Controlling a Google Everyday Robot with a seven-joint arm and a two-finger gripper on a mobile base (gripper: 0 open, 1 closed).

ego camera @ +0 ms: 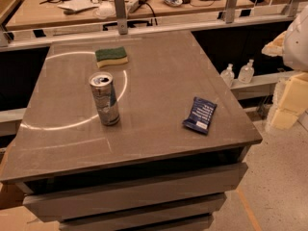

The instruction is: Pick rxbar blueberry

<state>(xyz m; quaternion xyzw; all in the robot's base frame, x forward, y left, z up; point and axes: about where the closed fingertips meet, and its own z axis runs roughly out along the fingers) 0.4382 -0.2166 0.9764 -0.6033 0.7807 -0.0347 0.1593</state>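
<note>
The rxbar blueberry [200,114] is a flat dark navy-blue wrapper with pale text lines. It lies flat on the grey table top [159,76], near the right front corner, with its long side running slightly on a diagonal. Nothing touches it. My gripper is partly in view. Its pale yellow fingers and a white rounded part [296,37] show at the right edge of the camera view, off the table and well away from the bar.
A tall silver-blue drink can [104,98] stands upright left of centre. A green and yellow sponge [111,57] lies at the back. Two small clear bottles [238,73] stand on a ledge to the right. My gripper's pale yellow fingers are at the right edge. A cluttered desk [120,4] is behind.
</note>
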